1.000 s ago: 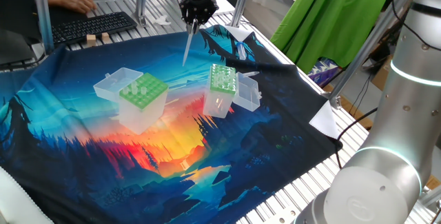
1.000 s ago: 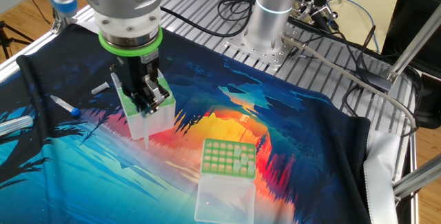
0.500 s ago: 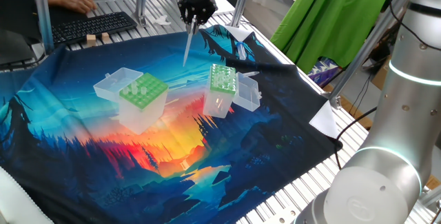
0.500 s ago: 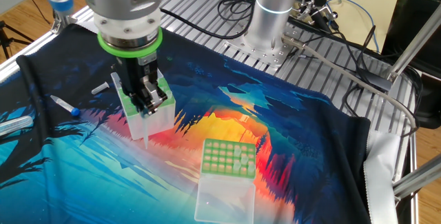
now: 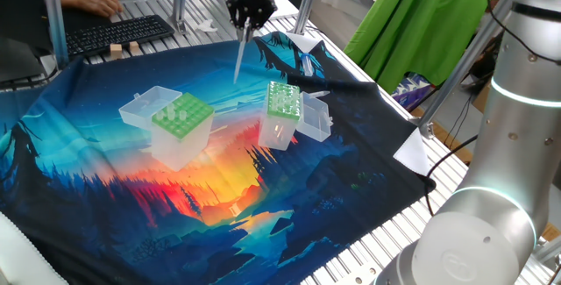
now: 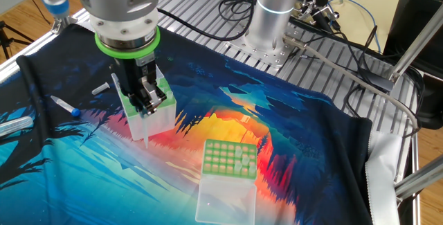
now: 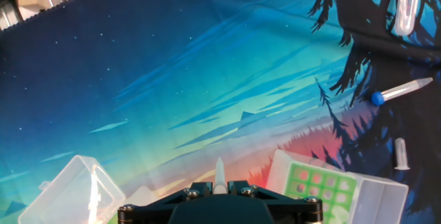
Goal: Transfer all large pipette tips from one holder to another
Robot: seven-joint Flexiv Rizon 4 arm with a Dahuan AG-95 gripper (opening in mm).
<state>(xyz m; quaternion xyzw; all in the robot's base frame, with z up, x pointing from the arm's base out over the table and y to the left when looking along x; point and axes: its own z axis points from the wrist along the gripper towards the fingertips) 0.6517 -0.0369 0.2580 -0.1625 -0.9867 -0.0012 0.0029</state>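
In one fixed view the claw (image 5: 246,19) hangs high at the far side of the table (image 5: 105,224), nipped on one large pipette tip (image 5: 239,57) hanging point down; both holders, the wide-holed box (image 5: 181,125) and the narrow box (image 5: 282,110), sit below, apart. The arm should centre the tip over an empty hole and lower straight. In the other fixed view, two boxes again. The hand view shows three loose tubes, one a blue-capped tube (image 7: 400,90).
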